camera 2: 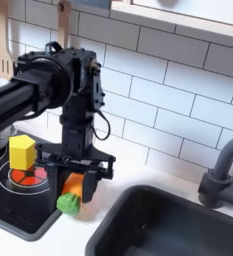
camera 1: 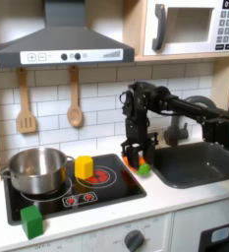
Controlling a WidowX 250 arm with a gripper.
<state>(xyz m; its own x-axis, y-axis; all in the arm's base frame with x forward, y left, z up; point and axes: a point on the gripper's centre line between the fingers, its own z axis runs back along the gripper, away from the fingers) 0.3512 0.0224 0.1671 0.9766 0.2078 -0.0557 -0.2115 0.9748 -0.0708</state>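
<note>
Gripper [camera 2: 76, 170] open over the toy carrot [camera 2: 71, 193] w/ jaws wide; off-center close prob knocks it off the stove [camera 2: 8, 205] edge.

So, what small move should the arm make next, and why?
Probably lower a little and close. In the second exterior view the end effector stands open directly over the toy carrot, fingers either side, at the stove edge; contact cannot be told.
</note>
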